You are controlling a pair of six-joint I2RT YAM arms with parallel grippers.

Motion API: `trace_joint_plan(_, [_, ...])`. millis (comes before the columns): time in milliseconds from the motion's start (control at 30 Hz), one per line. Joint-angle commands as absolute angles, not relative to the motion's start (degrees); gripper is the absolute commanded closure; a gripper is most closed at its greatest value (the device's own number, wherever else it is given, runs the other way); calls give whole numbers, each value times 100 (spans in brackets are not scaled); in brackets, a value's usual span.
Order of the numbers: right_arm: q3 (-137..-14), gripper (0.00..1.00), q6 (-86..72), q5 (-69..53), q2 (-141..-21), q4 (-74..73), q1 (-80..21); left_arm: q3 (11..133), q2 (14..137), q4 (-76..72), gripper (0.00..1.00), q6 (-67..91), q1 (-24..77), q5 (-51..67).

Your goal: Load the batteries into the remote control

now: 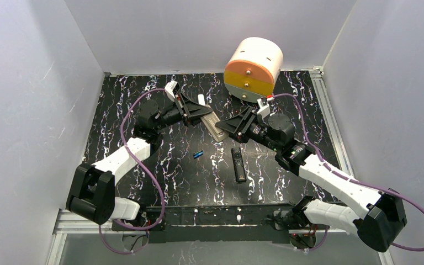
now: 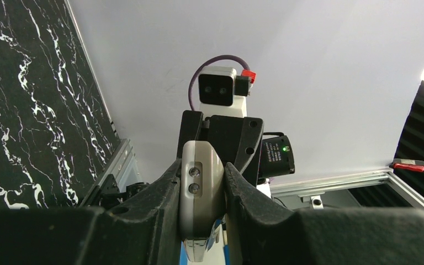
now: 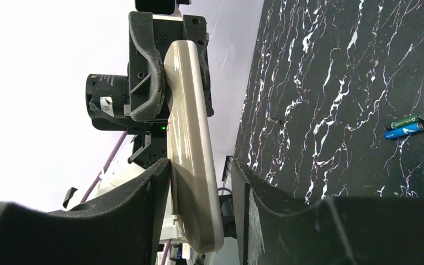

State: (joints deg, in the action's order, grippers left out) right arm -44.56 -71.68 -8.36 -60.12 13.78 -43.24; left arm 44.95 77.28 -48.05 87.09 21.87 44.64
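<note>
The remote control (image 1: pixel 212 125), white with a greyish-tan back, is held in the air between the two arms. My left gripper (image 1: pixel 197 113) is shut on its far end; the left wrist view shows the remote (image 2: pixel 201 190) pinched edge-on between the fingers of that gripper (image 2: pixel 201 167). My right gripper (image 1: pixel 224 126) straddles the remote's near end (image 3: pixel 192 149). In the right wrist view this gripper (image 3: pixel 201 165) is open, with one finger against the remote and a gap at the other. The batteries (image 1: pixel 199 154), one blue (image 3: pixel 403 131) and one dark (image 3: pixel 406 120), lie side by side on the table.
A slim black remote (image 1: pixel 238 164) lies on the black marbled table (image 1: pixel 143 165) in front of the right arm. A large white, orange and yellow cylinder (image 1: pixel 253 69) stands at the back. White walls enclose the table on three sides.
</note>
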Motion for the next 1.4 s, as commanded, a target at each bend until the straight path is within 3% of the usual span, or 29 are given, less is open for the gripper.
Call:
trace_joint_plan(0, [-4394,48,-6889,-913,-6073,1653,-4300,4623,7607,-5145,100,8887,2162,4471])
trace_joint_plan(200, [-4374,47,-5837,-1059,-6112,1664,-4300,4486,7703,-5175,100,9551,2164,4296])
trace_joint_plan(433, [-4270,57,-5498,-1236,-6162,1783,-4298,4571,7582,-5177,100,9674,2163,4339])
trace_joint_plan(700, [-4455,38,-6553,-1266,-6289,1784,-4282,4540,7658,-5098,100,9416,2156,4256])
trace_joint_plan(1100, [-4411,27,-7096,-1468,-6222,1985,-4281,4515,7731,-5098,100,9377,2163,4245])
trace_joint_plan(1233, [-4129,29,-7431,-1488,-6121,2515,-4274,4496,7718,-5097,100,9386,2163,4237])
trace_joint_plan(1367, [-3952,43,-7650,-1452,-6163,2837,-4277,4459,7668,-5098,100,9404,2162,4253])
